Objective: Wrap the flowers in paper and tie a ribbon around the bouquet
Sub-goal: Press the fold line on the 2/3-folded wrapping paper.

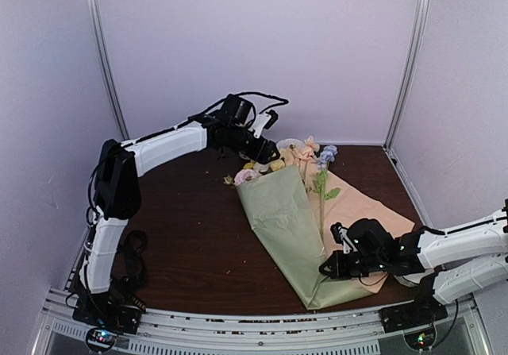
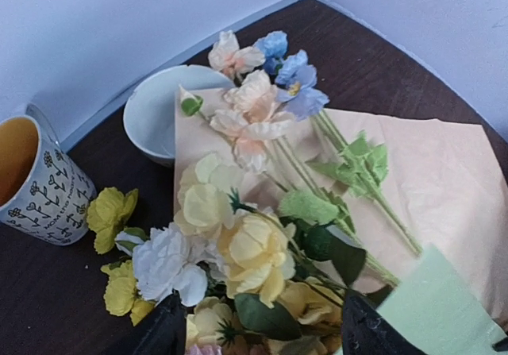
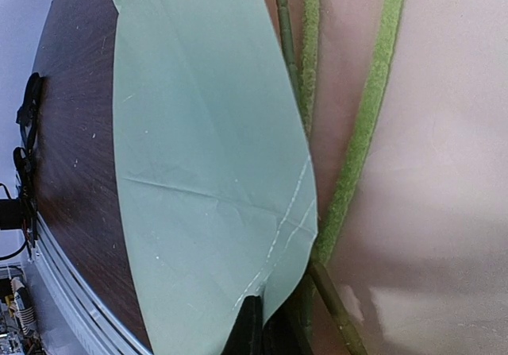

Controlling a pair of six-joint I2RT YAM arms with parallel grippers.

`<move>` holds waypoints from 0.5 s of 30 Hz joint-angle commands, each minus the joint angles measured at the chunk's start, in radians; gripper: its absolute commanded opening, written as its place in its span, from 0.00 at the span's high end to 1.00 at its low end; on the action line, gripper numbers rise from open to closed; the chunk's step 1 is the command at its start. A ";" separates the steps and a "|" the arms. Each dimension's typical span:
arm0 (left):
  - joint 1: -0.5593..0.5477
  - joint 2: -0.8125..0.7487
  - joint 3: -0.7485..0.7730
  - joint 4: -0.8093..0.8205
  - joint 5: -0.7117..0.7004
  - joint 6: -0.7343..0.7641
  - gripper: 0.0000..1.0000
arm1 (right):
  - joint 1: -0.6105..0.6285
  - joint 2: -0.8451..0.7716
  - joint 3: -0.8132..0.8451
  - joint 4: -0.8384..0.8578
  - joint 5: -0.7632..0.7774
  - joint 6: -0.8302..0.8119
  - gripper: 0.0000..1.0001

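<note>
Looking from the top camera, finding the paper (image 1: 286,228) lying slantwise on the table (image 1: 190,236), its sage side folded over the peach face, with the flowers (image 1: 278,163) poking out of the far end. Placing the left gripper (image 1: 266,150) right at the blooms and the right gripper (image 1: 340,264) low on the near end of the sheet.

Turning to the left wrist view, seeing fingers (image 2: 163,331) spread wide on either side of the blooms, gripping nothing. Judging the flowers light, soft and easily crushed, so better taken by the stems than by the heads. Noting a white bowl (image 2: 155,109) at the paper's far corner and a patterned mug (image 2: 44,184) near it, both close enough to be knocked by a sweeping fold.

Moving to the right wrist view, reading the jaws as pressed together, seemingly pinching the near corner of the green flap (image 3: 206,156), beside the fuzzy stems (image 3: 361,133). Judging the sheet thin, floppy, and prone to creasing and slipping, so best held at an edge or corner. Spotting no ribbon in any view.
</note>
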 commanded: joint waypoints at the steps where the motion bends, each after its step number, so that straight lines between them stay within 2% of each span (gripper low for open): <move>1: 0.015 0.120 0.091 -0.089 -0.099 0.001 0.31 | -0.005 -0.019 -0.006 -0.020 0.036 0.007 1.00; 5: 0.042 0.159 0.078 -0.077 -0.143 -0.061 0.34 | -0.005 -0.031 -0.009 -0.032 0.047 0.014 1.00; 15: 0.045 0.246 0.080 -0.090 -0.173 0.000 0.34 | -0.005 -0.061 -0.016 -0.062 0.073 0.040 1.00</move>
